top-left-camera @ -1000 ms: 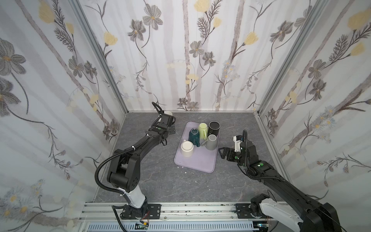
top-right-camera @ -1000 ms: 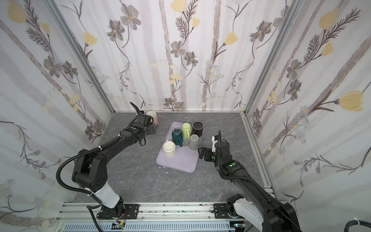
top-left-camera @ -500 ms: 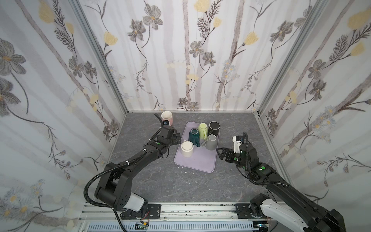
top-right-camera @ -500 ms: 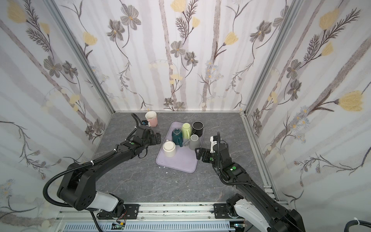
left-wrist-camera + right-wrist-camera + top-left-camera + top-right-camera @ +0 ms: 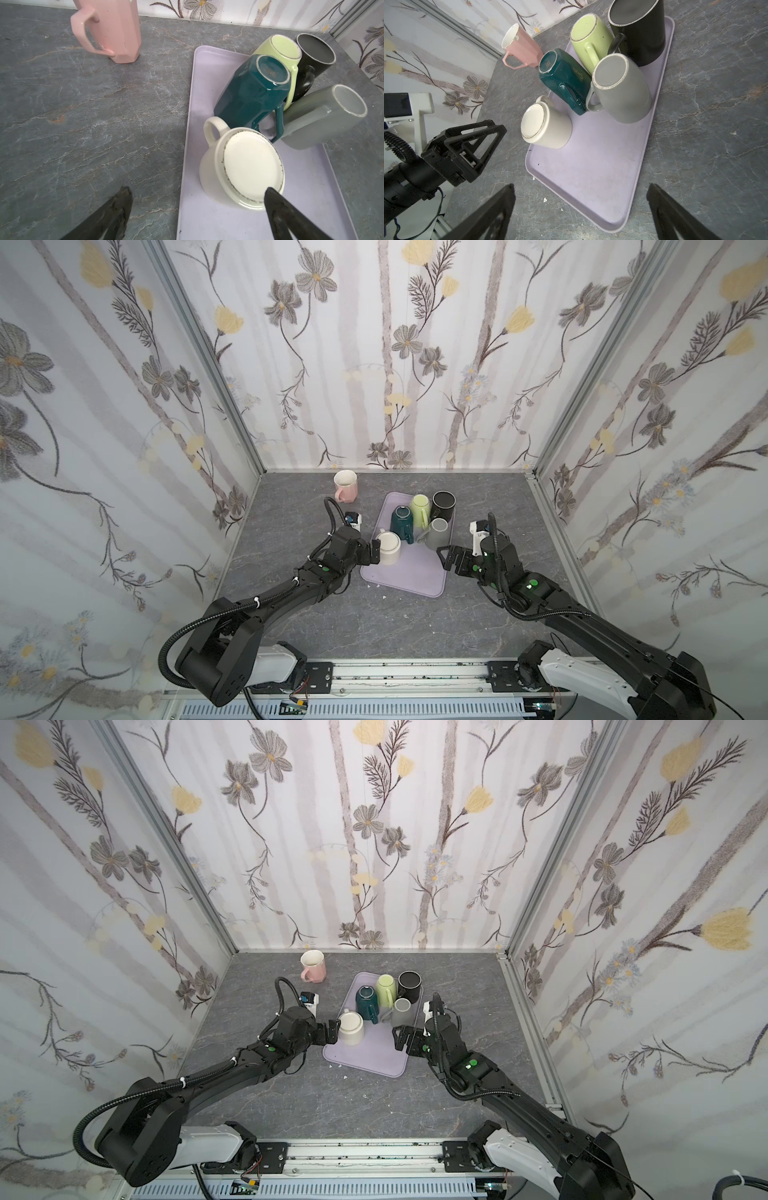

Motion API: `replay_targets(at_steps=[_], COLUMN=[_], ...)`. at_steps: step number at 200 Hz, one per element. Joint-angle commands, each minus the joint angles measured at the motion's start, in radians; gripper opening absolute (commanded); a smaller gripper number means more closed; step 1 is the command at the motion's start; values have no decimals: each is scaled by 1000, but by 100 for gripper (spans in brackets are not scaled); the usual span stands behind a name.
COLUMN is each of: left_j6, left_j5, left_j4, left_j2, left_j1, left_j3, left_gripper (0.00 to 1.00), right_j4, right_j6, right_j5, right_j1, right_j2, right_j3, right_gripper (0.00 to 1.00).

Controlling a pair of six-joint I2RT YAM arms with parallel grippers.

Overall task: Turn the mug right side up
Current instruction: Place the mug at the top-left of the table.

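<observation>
Nearest us, by the near left corner of the tray (image 5: 409, 583), the left gripper (image 5: 374, 552) hangs with its jaws spread as wide as they go and nothing between them. The right gripper (image 5: 448, 559) waits just off the tray's right edge, equally wide and equally empty.

We take the cream mug (image 5: 389, 547) to be the one to turn. It stands on the tray just inside that near left corner, base up and rim down, so its long axis is vertical. Its handle points towards the tray's far left, away from the claw.

The left gripper is plainly the nearer one, just beside the mug and reaching in over the tray's left edge. In the left wrist view the mug is not centred in the jaws. One of the fingertips (image 5: 277, 205) overlaps the base rim, while the other is out over the table (image 5: 83, 124) off the tray's left edge. We cannot tell whether that fingertip touches. We judge the claw must shift further in over the tray before it closes on the mug's wall.

Farther up the tray, the teal mug (image 5: 401, 522) and grey mug (image 5: 438, 533) stand base up, close behind the cream one. At the tray's far end the green mug (image 5: 419, 507) and the black mug (image 5: 444, 506) are base up. Beyond the tray's far left corner, off it, the pink mug (image 5: 345, 486) stands upright.
</observation>
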Motion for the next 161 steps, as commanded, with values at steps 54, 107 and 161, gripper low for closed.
replay_targets(at_steps=[54,107,161], left_j6=[-25,-43,-48], left_j5=[15,-45,-55], left_j4=[129,146,150], left_j2=[-70,-96,-82], left_j1=[-1,0,-1], left_j3=[-83,-118,-118], left_gripper=[100,100,100], right_j4=[-41,-47,-128], right_j6=[-47,-69,-126], right_j5=[74,68,88], right_j1=[89,100,100], right_j2=[268,475,654], right_j3=[243,375,565], right_gripper=[92,71,61])
